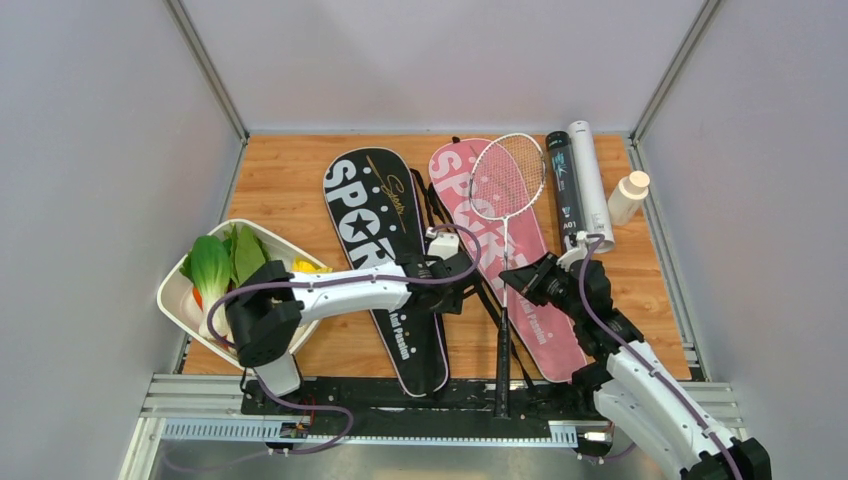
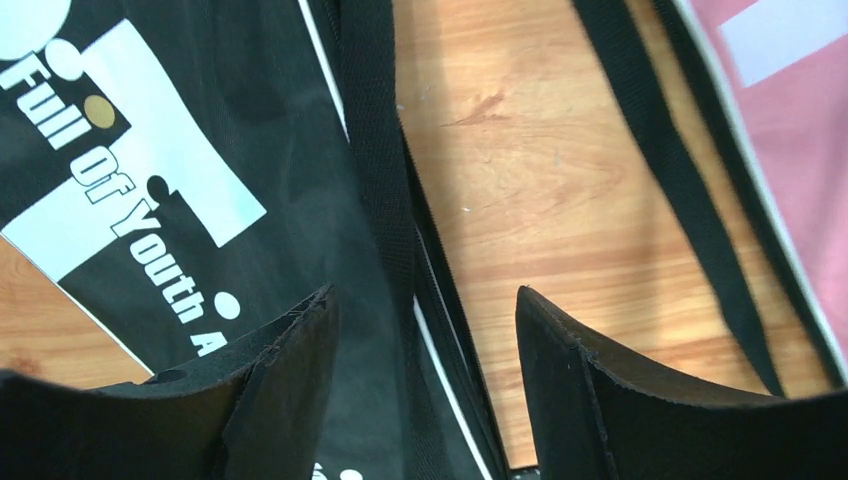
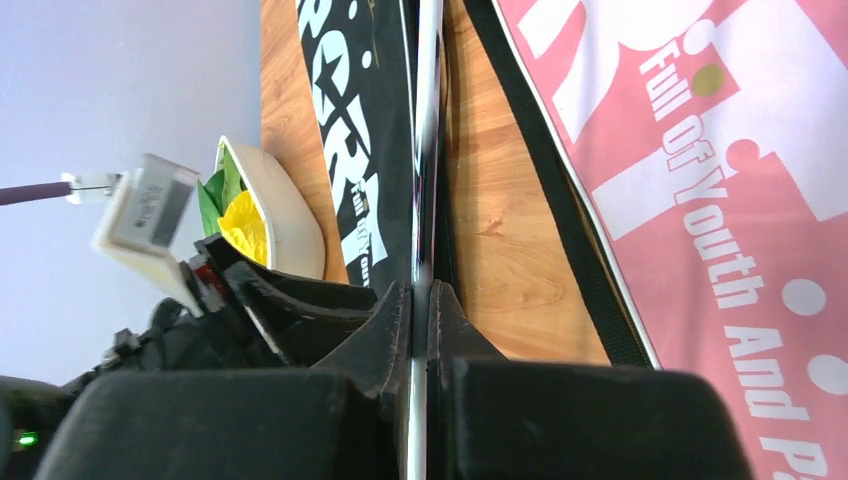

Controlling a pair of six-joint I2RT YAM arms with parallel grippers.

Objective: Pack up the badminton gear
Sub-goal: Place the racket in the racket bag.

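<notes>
While your R hand [image 3: 420, 300] clamps the thin silver racket [image 3: 428, 150] for bagging, L hand [image 2: 425, 310] gapes wide over black fabric bag [image 2: 250, 130].

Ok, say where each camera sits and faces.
Top external: above and behind the left arm and right arm, looking down on the table; both show.
Left wrist: over the black bag, facing down; open left gripper shows.
Right wrist: low, facing across the racket shaft; right gripper shut on it.
All share the black bag and pink bag.
</notes>
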